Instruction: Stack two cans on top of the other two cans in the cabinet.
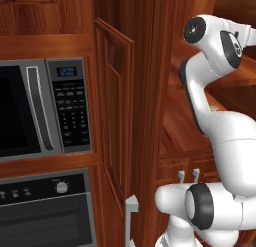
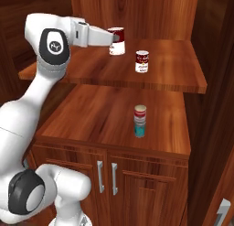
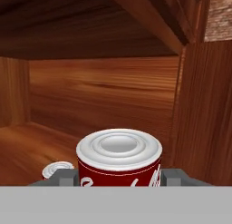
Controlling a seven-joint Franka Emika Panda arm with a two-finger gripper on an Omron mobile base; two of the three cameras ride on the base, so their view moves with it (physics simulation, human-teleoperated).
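Gripper [image 2: 112, 41] clenched on a red-over-white soup can [image 2: 116, 40], held just above the cabinet's upper shelf [image 2: 183, 69]. To its right a second soup can [image 2: 142, 61] stands on that shelf. Below, a red can [image 2: 140, 113] sits stacked on the teal can [image 2: 140, 128].

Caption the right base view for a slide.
Gripper shut on a soup can above the cabinet's upper shelf; a red can already tops the teal can below.
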